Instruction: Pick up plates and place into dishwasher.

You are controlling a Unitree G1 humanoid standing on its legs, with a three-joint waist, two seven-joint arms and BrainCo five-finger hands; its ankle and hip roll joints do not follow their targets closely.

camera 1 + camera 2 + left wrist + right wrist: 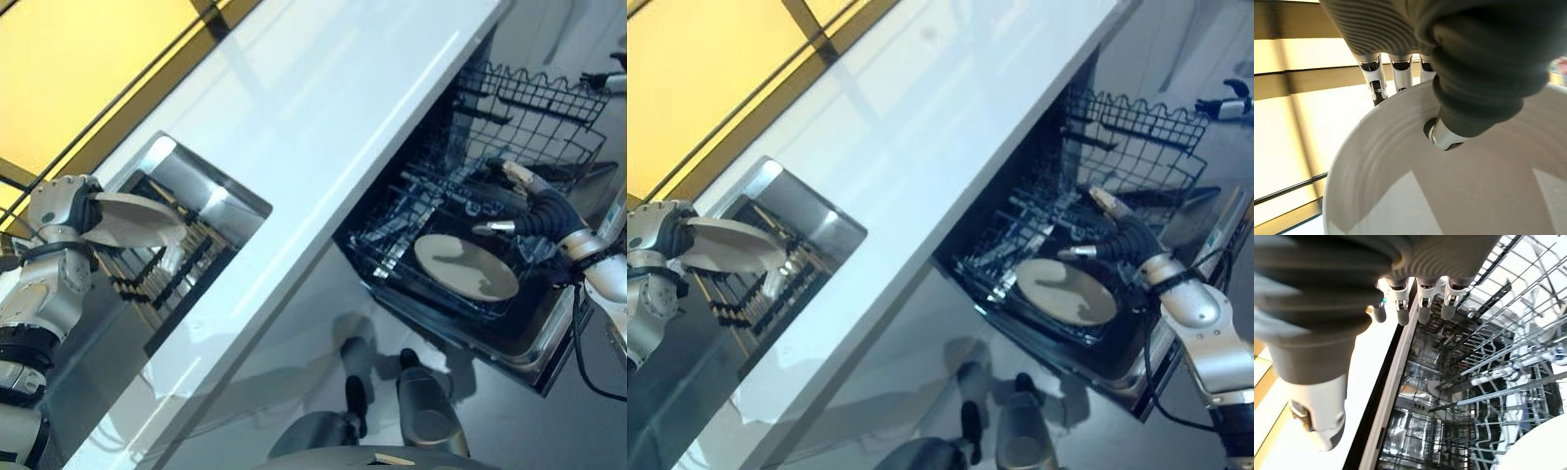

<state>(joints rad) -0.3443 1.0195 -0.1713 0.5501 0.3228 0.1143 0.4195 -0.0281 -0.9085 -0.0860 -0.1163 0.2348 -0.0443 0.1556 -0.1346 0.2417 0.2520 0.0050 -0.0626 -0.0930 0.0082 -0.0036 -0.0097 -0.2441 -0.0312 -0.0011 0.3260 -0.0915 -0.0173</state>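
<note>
My left hand (64, 211) is at the far left, shut on a white plate (137, 220) that it holds over the sink (201, 191). In the left wrist view the thumb (1445, 136) presses on the plate's face (1459, 196) and the fingers reach behind its rim. A second white plate (465, 266) lies in the lower rack (392, 240) of the pulled-out dishwasher. My right hand (534, 204) hovers just above that plate's right side, open and holding nothing. The right wrist view has its straight fingers (1422, 308) beside the rack wires, and the plate's edge (1542, 445) in the bottom right corner.
A white counter (323, 127) runs diagonally between sink and dishwasher. A dark dish rack (157, 279) sits inside the sink. The upper wire basket (539, 108) stands extended behind my right hand. The dishwasher door (544, 343) hangs open below the lower rack.
</note>
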